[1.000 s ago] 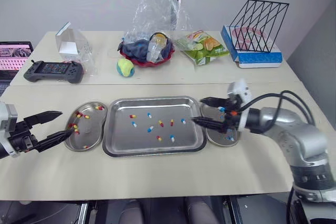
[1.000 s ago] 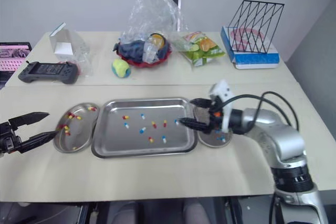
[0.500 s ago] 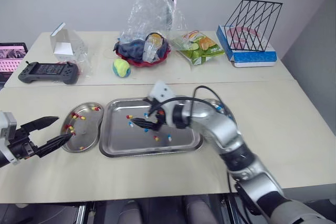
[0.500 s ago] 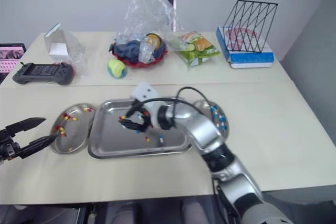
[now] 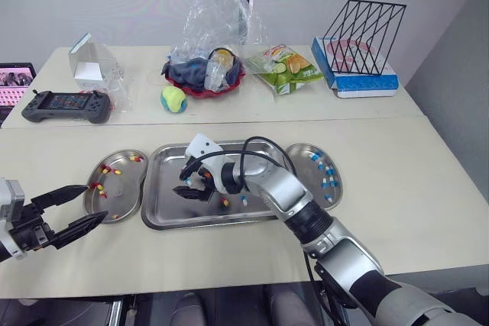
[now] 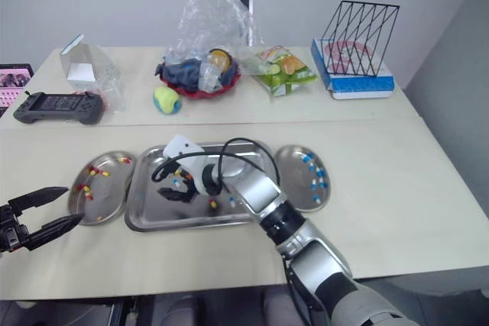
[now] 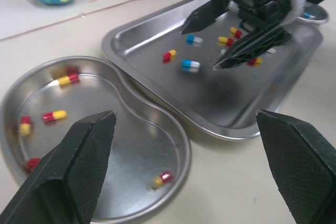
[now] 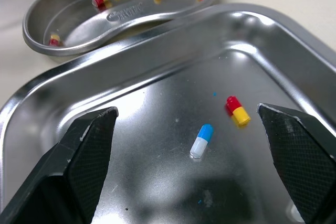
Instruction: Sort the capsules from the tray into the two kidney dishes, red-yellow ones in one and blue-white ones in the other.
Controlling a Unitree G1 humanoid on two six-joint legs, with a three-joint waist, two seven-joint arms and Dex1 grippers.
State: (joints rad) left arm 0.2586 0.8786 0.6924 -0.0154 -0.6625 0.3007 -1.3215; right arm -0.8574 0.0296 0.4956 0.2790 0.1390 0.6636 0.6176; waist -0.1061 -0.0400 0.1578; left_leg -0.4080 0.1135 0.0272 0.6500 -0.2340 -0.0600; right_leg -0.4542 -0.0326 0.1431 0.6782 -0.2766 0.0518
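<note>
Head view: the right tool [image 5: 183, 185] is stretched across the tray [image 5: 208, 222] to its 9 o'clock end. Its fingers are spread wide with nothing gripped, low over loose capsules. The left tool [image 5: 93, 204], equally agape and empty, hovers above the worktop [image 5: 428, 188] at 7 o'clock of the left kidney dish [image 5: 126, 196], which holds red-yellow capsules [image 5: 136, 159]. At 3 o'clock of the tray, the right kidney dish [image 5: 304, 177] holds blue-white capsules [image 5: 327, 182]. Well apart, toward 12 o'clock, stand a yellow-blue ball [image 5: 174, 98], a red bowl [image 5: 200, 88] under a clear plastic bag [image 5: 218, 20], a snack packet [image 5: 286, 66] and a wire rack [image 5: 359, 17] on a blue box [image 5: 359, 85]. A game controller [image 5: 65, 104] lies at 10 o'clock.

Left wrist view: the left tool's fingers frame the left kidney dish and the tray's near rim. Beyond them, a blue-white capsule [image 7: 190, 65] lies just beside one tip of the right tool.

Right wrist view: between the spread fingers, on the tray floor, lie one blue-white capsule and one red-yellow capsule [image 8: 236, 110], near each other but not touching (nothing lies between them and the fingers). The left kidney dish sits just past the tray's rim.
</note>
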